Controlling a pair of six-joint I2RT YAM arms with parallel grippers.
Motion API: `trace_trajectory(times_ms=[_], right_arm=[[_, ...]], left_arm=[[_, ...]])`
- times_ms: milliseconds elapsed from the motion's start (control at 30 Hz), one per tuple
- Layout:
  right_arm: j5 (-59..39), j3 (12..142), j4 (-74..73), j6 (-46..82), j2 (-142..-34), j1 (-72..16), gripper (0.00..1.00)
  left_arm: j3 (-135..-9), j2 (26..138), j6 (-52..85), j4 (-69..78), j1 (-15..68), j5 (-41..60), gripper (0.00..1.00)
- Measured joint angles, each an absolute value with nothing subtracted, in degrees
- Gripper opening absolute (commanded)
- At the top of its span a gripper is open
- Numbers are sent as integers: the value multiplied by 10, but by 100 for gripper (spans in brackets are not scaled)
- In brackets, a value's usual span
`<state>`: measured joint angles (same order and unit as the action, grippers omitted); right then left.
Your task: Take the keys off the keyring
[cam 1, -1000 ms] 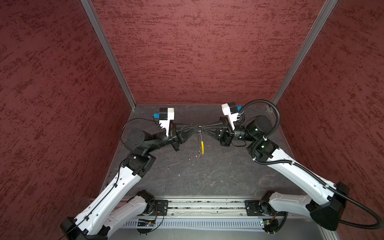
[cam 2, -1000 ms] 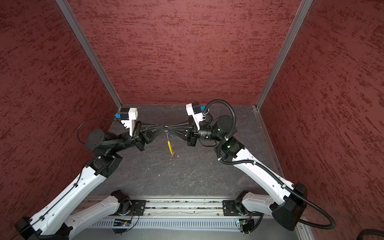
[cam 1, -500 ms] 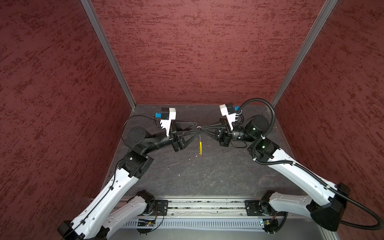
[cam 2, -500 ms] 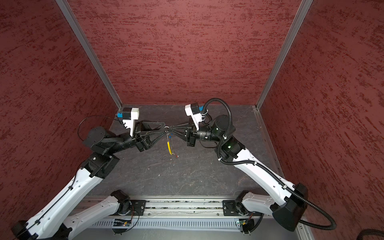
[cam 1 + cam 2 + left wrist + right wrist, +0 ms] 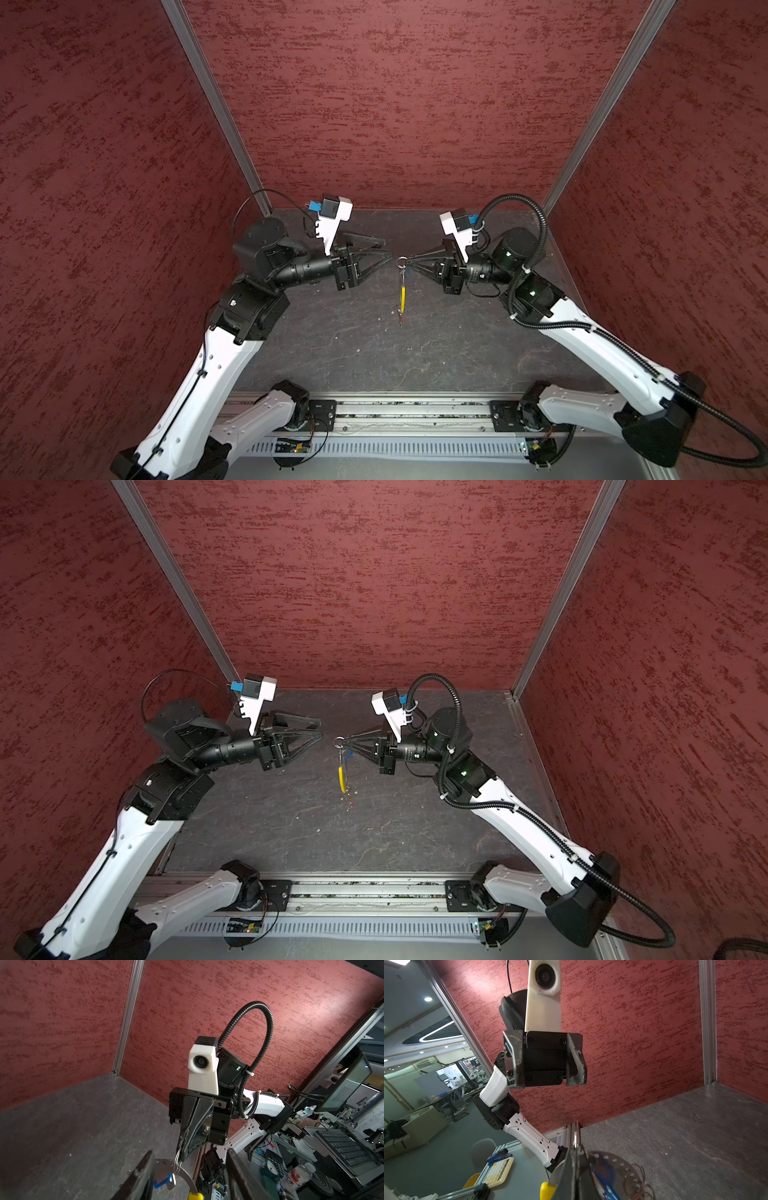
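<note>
Below, the surface: a dark grey, stone-look table with pale veins and a few light specks.
Enclosure: three red textured walls joined by aluminium posts close the table at the back and on both sides. An aluminium rail runs along the front edge and carries both arm bases.
Room beyond: the wrist views look out past the open front to an office with ceiling lights. A keyboard and a bottle show on one bench, a cream calculator on another.
Inside the enclosure: the two arms and the keyring, which hangs in the air over the middle of the table in both top views.
Tool on the right: the right gripper is clenched on the small silver split ring at the top of the keyring, its jaws pressed together.
Tool on the left: the left gripper is released, its jaws parted and holding nothing. It faces the right gripper, its tips just beside the split ring but apart from it.
Hanging loop: a curved silvery band with small holes and a yellow sleeve dangles straight down from the split ring.
Hung on it: the blue-headed key hangs close under the split ring. The red-headed key sits at the lowest end; it hangs clear of the table.
</note>
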<state>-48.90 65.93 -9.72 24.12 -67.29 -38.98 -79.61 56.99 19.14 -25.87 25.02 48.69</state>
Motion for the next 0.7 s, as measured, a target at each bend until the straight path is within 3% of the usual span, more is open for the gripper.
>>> trace_trajectory(times_ms=[133,367,533,700], right_arm=[[-503,660,-78,228,-672,-388,0],[-520,685,-20,191,-671,-387,0],[-523,724,45,155,-671,-387,0],[-523,756,110,121,-672,-387,0]], left_arm=[[-837,603,175,-337,250,510,40],[-918,660,129,-463,288,510,39],[-930,675,100,-520,309,495,30],[-930,675,89,-532,313,493,28]])
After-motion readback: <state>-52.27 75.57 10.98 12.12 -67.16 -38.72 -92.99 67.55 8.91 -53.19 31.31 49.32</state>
